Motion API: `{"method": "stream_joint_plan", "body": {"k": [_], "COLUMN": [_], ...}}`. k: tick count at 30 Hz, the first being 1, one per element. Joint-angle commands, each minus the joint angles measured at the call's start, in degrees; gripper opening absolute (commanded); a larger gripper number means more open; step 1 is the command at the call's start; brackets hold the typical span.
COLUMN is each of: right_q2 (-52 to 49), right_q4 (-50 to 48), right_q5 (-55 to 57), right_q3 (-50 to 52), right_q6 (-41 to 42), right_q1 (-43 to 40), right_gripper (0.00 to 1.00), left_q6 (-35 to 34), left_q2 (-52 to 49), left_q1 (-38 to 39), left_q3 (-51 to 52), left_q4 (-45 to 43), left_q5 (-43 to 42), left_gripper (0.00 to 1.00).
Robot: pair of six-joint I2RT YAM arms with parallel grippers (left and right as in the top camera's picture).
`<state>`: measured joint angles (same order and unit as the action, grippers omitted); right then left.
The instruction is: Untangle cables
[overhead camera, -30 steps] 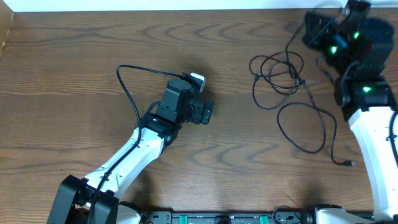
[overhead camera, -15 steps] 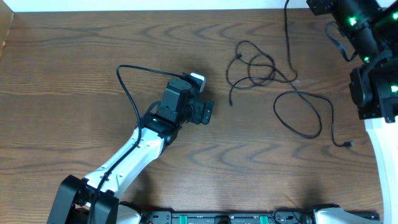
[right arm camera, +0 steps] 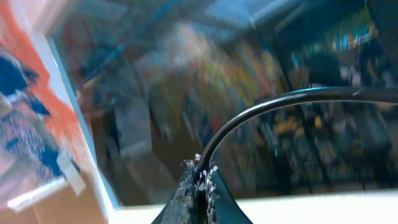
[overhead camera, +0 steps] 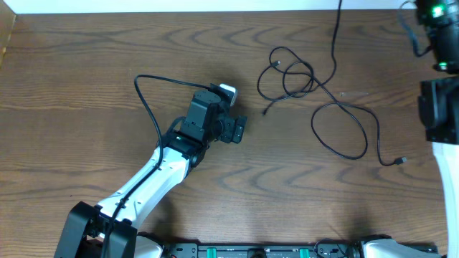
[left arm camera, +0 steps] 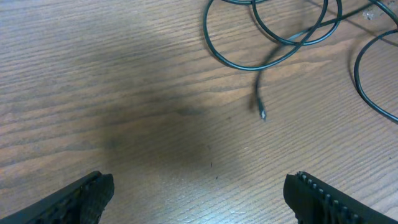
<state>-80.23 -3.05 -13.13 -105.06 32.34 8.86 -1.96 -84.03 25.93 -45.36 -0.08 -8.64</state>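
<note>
Left arm (overhead camera: pixel 154 175) stretched low over table (overhead camera: pixel 72 86), left pincer (left arm camera: pixel 202 196) spread wide, empty, right pincer (right arm camera: pixel 200 186) raised, clamped on black cable (right arm camera: pixel 273 102)

Robotics lab: wood-grain table (overhead camera: pixel 86 72), left robot arm (overhead camera: pixel 150 179), right robot arm (overhead camera: pixel 446 172), blurred cluttered room (right arm camera: pixel 143 93) beyond.

Both arms are the same build: white tube links with chunky black joint housings. The left arm (overhead camera: pixel 154 175) has a thin black wire (overhead camera: pixel 172 80) looping out behind the tool, plus a little white cap (overhead camera: pixel 227 90) right beside it. The right arm (overhead camera: pixel 439 107) has green LEDs (overhead camera: pixel 434 10) glowing on its housings. The left gripper (left arm camera: pixel 200 180) has black fingers (left arm camera: pixel 87 196) with ribbed edges.
</note>
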Motion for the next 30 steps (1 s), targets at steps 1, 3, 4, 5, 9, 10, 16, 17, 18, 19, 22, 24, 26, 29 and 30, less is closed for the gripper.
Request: {"method": "stream_joint_plan", "body": {"k": [1,3,4,5,9,10,16,17,18,19,22,24,26,29,30], "right_q2": [0.4,0.4,0.4,0.4,-0.2,-0.3,-1.0,-1.1,-1.3,-1.5,-2.0,-2.6,-3.0,-3.3,-3.3], "right_q4": [2.1,5.2,7.5,9.1,13.0,13.3,16.8,17.2,17.4,17.5,17.4,17.4,17.4,17.3,17.1], "right_q5": [2.5,2.6,3.6,3.8,3.7,3.4,1.8,1.1,0.3,-0.5,-2.8,-4.2,-4.7,-6.6,-7.3], "right_q3": [-4.4,-5.3,-5.3,-5.3,-5.2,-5.2,-5.2,-5.2,-5.2,-5.2,-5.2,-5.2,-5.2,-5.2,-5.2], "right_q6": [-3.3,-5.6,-5.9,-5.9,-5.9,-5.9,-5.8,-5.8,-5.7,-5.4,-3.4,-2.1,-2.1,-1.4,-1.5], "right_q1": [-0.4,-0.7,-1.2,-1.6,-2.3,-2.3,-2.3,-2.3,-2.3,-2.3,-2.3,-2.2,-2.0,-1.9,-1.9], "right_gripper": [0.01,0.01,0.01,0.01,0.01,0.01,0.01,0.01,0.01,0.01,0.01,0.01,0.01,0.01,0.01], "left_q6": [-0.5,-0.5,-0.5,-0.5,-0.5,-0.5,-1.0,-0.9,-0.9,-0.9,-0.9,-0.9,-0.9,3.9,6.7], "left_q2": [-0.2,-0.2,-0.2,-0.2,-0.2,-0.2,-0.2,-0.2,-0.2,-0.4,-1.9,-4.3,-6.6,-12.1,-13.5], "left_q1": [-0.1,-0.1,-0.1,-0.1,-0.1,-0.1,0.2,0.3,0.3,0.3,0.3,0.7,1.6,5.0,6.0], "left_q3": [-0.5,-0.5,-0.5,-0.5,-0.5,-0.5,-0.5,-0.5,-0.5,-0.5,-0.5,-0.5,-0.5,-0.5,-0.5], "left_q4": [0.1,0.1,0.1,0.1,0.1,0.1,-2.4,-3.6,-5.4,-6.4,-11.8,-17.3,-22.0,-30.5,-32.3], "left_q5": [0.4,0.3,0.4,0.3,0.4,0.3,-3.3,-5.7,-9.9,-12.2,-18.7,-22.6,-23.8,-23.7,-23.7], "left_gripper": [0.93,0.93,0.93,0.92,0.93,0.93,0.93,0.93,0.93,0.93,0.93,0.93,0.92,0.91,0.92]}}
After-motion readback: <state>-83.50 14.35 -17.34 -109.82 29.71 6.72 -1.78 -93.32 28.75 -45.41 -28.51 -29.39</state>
